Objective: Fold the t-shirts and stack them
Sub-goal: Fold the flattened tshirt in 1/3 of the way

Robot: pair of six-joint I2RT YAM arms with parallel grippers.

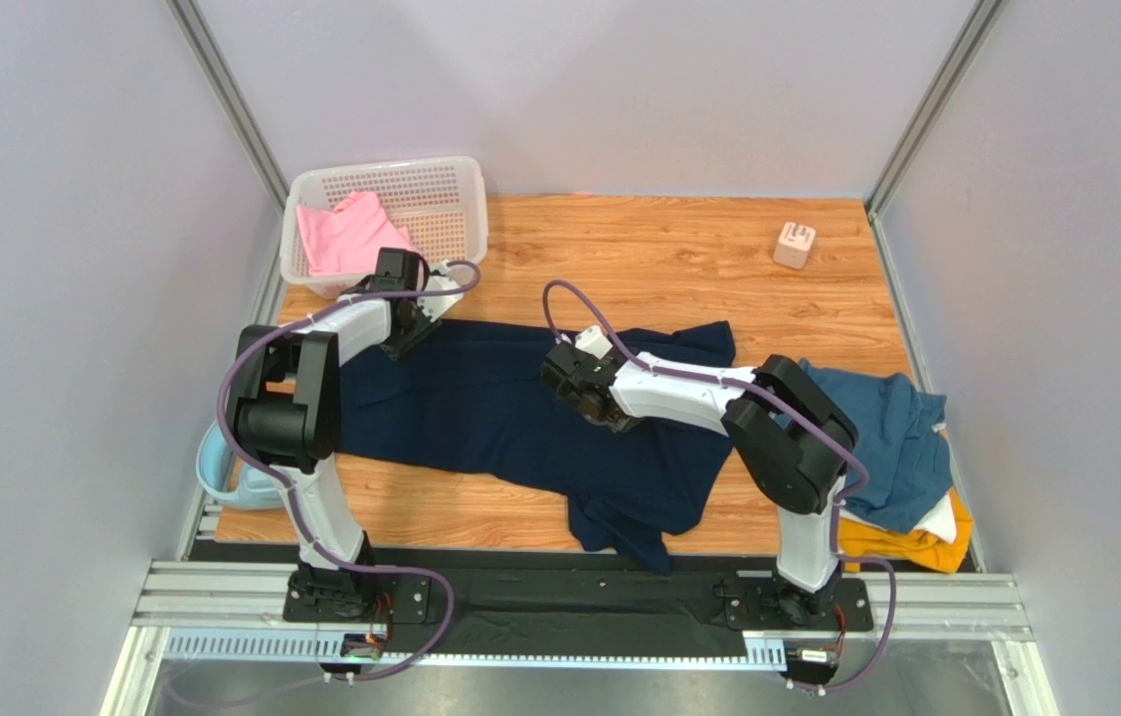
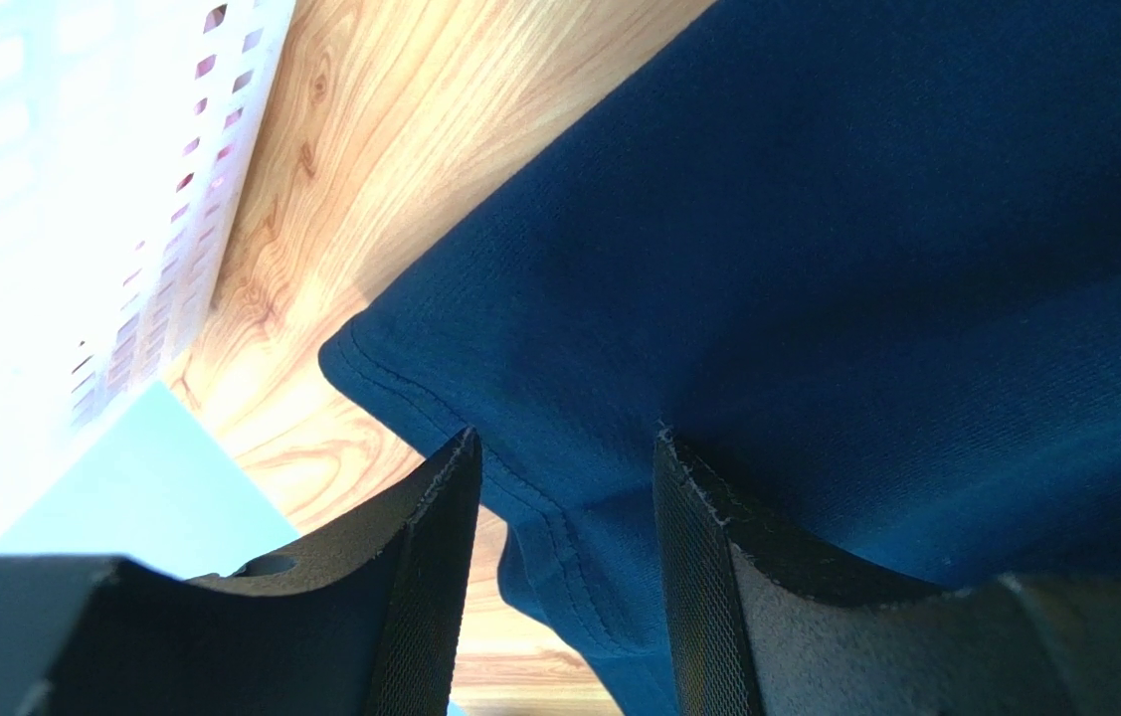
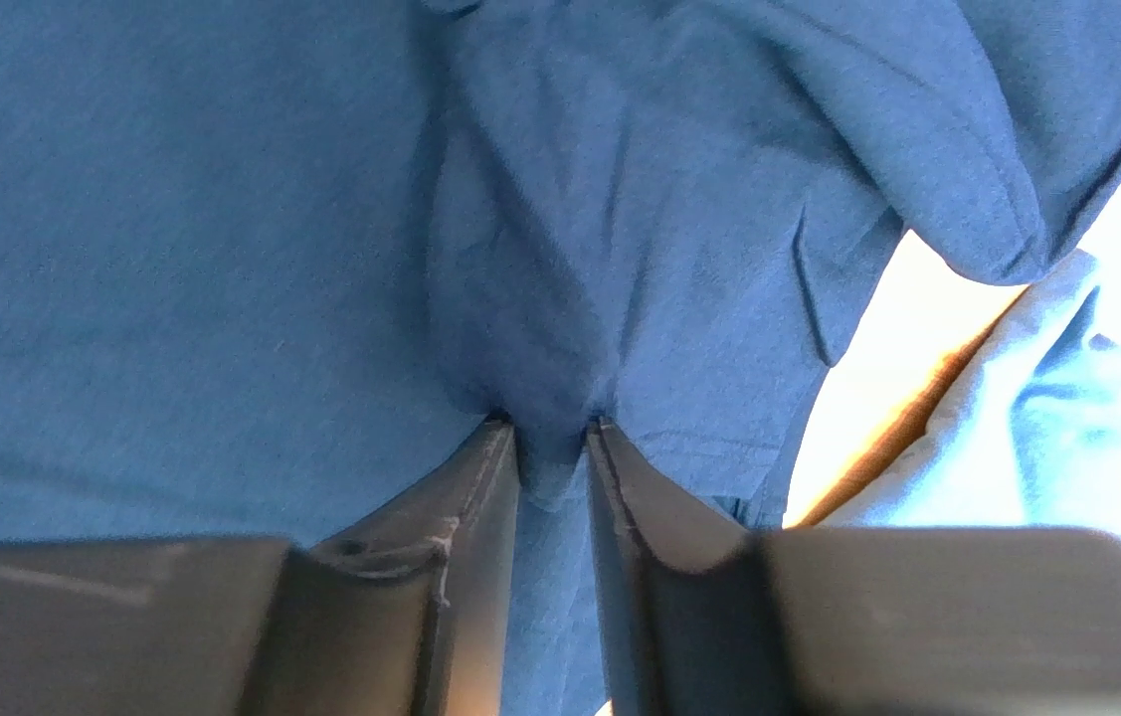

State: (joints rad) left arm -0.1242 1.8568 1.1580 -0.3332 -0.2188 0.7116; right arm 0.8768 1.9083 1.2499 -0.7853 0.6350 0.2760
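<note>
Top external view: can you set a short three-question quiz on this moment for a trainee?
1. True or false: the pink t-shirt lies in the white basket.
2. What do the jaws of the right arm pinch? A: a fold of the navy t-shirt. B: the pink t-shirt. C: the basket's rim.
3. What colour is the top shirt of the pile at the right edge of the table?

Key: 1 true. 2 A. 3 teal: the teal t-shirt lies on top, with white and mustard showing beneath.
</note>
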